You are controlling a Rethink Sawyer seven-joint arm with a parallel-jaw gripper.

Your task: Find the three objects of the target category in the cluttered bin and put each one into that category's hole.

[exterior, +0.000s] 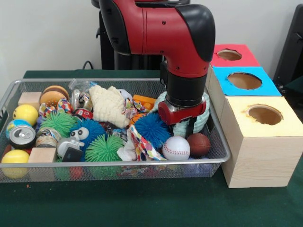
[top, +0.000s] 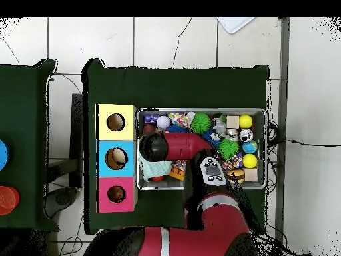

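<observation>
A wire mesh bin (exterior: pixel 118 164) holds a crowded pile of toys. My gripper (exterior: pixel 186 126) reaches down into the bin's right end, sunk into a coiled mint-green rope toy (exterior: pixel 202 119); the balls in front hide its tips. Just in front lie a white baseball (exterior: pixel 176 148) and a brown football (exterior: pixel 199 144), with a blue spiky ball (exterior: pixel 152 130) to the left. Right of the bin stand three boxes with round holes: yellow (exterior: pixel 264 115), blue (exterior: pixel 244 81) and red (exterior: pixel 229 55). From overhead, the arm (top: pixel 174 147) covers the bin's left part, and the rope toy (top: pixel 156 169) peeks out beneath it.
Elsewhere in the bin lie green spiky balls (exterior: pixel 103 148), yellow balls (exterior: pixel 25 114), a drink can (exterior: pixel 22 135), wooden blocks (exterior: pixel 31 99), a white knobbly toy (exterior: pixel 110 105) and a burger toy (exterior: pixel 53 96). The blue box's hole (top: pixel 116 159) seems to hold something.
</observation>
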